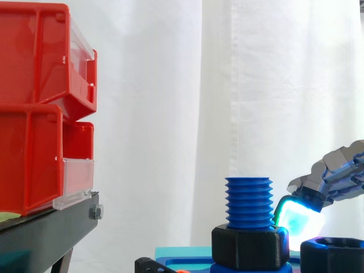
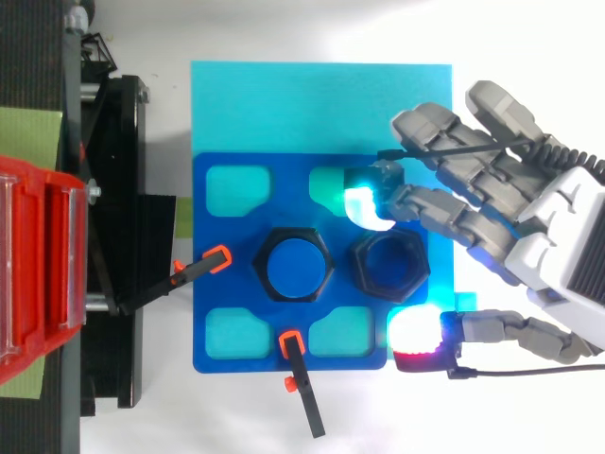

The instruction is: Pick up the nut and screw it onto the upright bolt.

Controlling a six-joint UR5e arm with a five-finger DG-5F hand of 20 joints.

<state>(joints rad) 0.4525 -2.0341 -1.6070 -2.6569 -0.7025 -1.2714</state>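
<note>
Grasp | hand (image 2: 501, 218) open, holding nothing, pads (image 2: 364, 206) above nut (image 2: 390, 267) just beside bolt (image 2: 296, 265) | close evenly on opposite flats (keep the nut level) before you lift clear of the threads.

Black hex nut (image 1: 333, 259), lying flat toward the right edge of the blue plate (image 2: 213, 274), just beside the upright blue threaded bolt (image 1: 248, 202) at mid-plate.
</note>
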